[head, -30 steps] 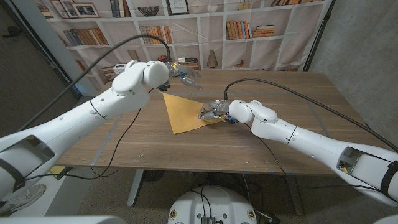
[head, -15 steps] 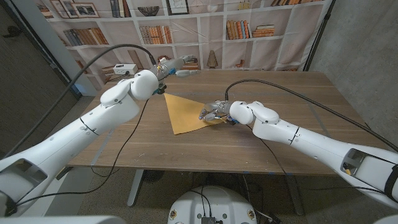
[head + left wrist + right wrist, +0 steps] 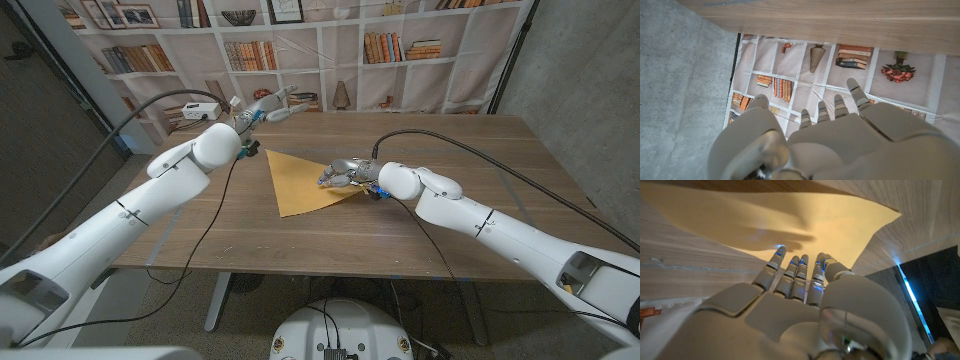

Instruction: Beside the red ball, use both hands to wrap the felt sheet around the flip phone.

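While your right hand (image 3: pixel 345 173) rises with its fingers at the yellow felt sheet (image 3: pixel 298 182), you cannot tell if it grips anything. Your left hand (image 3: pixel 268 108) is held high above the tabletop's (image 3: pixel 470 190) far part, fingers spread and holding nothing.

Left hand (image 3: pixel 265 108) is moved a little up and to the left above the table's (image 3: pixel 480 190) far part, fingers spread. Right hand (image 3: pixel 345 172) is shifted slightly at the sheet's right corner.
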You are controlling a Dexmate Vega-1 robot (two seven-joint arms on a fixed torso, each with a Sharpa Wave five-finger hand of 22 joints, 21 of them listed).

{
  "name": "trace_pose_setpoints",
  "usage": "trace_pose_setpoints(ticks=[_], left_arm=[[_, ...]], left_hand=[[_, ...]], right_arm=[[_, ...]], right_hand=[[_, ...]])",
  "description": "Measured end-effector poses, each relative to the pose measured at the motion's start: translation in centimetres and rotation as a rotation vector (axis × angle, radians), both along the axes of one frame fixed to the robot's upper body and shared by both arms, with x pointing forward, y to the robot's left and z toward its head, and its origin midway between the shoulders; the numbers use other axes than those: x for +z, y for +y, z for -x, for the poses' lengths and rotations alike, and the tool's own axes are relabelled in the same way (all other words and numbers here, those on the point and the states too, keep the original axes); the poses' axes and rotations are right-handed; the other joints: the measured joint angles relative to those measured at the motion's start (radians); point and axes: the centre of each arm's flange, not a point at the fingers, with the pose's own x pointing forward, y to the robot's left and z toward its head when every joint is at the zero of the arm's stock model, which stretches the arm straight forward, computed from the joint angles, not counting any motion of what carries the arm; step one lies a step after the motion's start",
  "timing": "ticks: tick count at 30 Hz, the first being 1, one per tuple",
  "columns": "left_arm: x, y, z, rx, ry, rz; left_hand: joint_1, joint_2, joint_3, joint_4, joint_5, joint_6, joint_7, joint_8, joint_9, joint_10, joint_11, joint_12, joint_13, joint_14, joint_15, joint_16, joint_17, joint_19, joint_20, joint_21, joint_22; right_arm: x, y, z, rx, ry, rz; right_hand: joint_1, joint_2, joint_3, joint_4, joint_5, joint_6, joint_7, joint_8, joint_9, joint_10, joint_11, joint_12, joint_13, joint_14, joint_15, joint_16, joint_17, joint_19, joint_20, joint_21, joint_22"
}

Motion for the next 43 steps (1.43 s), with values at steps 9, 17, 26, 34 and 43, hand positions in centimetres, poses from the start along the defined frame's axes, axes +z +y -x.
trace_pose_setpoints(ticks=[9, 17, 26, 34, 43], left_arm=[[-1.0, 1.6, -0.5, -0.037, 0.038, 0.05], [-1.9, 3.4, -0.9, -0.075, 0.065, 0.097], [-2.6, 5.5, -1.5, -0.132, 0.086, 0.146], [-3.2, 7.3, -1.9, -0.176, 0.099, 0.192], [-4.2, 9.2, -3.0, -0.196, 0.126, 0.264]], left_hand=[[-0.005, 0.005, 0.0, 0.0, 0.0, 0.0, 0.0, 0.0, -0.005, -0.004, 0.004, 0.0, -0.006, -0.011, 0.0, 0.0, -0.005, 0.0, 0.0, -0.008, 0.005], [-0.015, 0.007, 0.0, 0.0, 0.0, 0.0, 0.0, 0.0, -0.005, -0.004, 0.004, 0.004, -0.018, -0.02, -0.002, 0.0, -0.005, 0.0, 0.0, -0.021, 0.005], [-0.02, 0.012, 0.0, 0.0, 0.0, 0.004, 0.004, 0.006, -0.005, -0.009, 0.009, 0.004, -0.023, -0.029, -0.003, 0.0, -0.009, 0.0, 0.0, -0.028, 0.005], [-0.02, 0.012, 0.0, 0.0, 0.0, 0.004, 0.004, 0.007, -0.005, -0.009, 0.009, 0.007, -0.032, -0.036, -0.007, 0.0, -0.009, 0.0, 0.0, -0.035, 0.005], [-0.03, 0.014, 0.0, 0.0, 0.0, 0.008, 0.0, 0.007, -0.005, -0.009, 0.009, 0.007, -0.037, -0.041, -0.002, 0.0, -0.009, 0.0, 0.0, -0.04, 0.005]], right_arm=[[1.6, -1.8, -0.2, 0.179, 0.074, -0.389], [2.7, -3.8, 0.4, 0.28, 0.079, -0.687], [3.0, -6.7, 1.5, 0.302, 0.013, -0.969], [2.6, -9.0, 3.2, 0.314, -0.049, -1.164], [2.5, -11.2, 4.9, 0.336, -0.108, -1.306]], right_hand=[[0.008, 0.008, 0.0, 0.0, -0.005, -0.025, -0.013, -0.008, 0.0, -0.04, -0.007, -0.021, 0.0, -0.02, -0.002, 0.0, 0.009, -0.014, -0.002, -0.008, 0.003], [-0.007, -0.007, -0.018, 0.002, -0.008, -0.063, -0.027, -0.018, 0.0, -0.072, -0.025, -0.029, 0.0, -0.04, -0.004, 0.0, 0.009, -0.028, -0.001, -0.015, 0.003], [-0.036, -0.031, -0.049, 0.005, -0.008, -0.119, -0.047, -0.025, 0.0, -0.103, -0.016, -0.036, 0.0, -0.075, -0.005, -0.013, 0.007, -0.042, 0.002, -0.015, 0.001], [-0.139, -0.086, -0.11, 0.03, -0.008, -0.19, -0.039, -0.026, 0.0, -0.149, 0.013, -0.036, -0.005, -0.119, 0.0, -0.024, 0.002, -0.065, 0.015, -0.025, 0.0], [-0.199, -0.107, -0.14, 0.051, -0.008, -0.202, -0.037, -0.021, 0.0, -0.156, 0.02, -0.036, -0.005, -0.122, 0.004, -0.024, 0.002, -0.069, 0.018, -0.029, 0.0]])
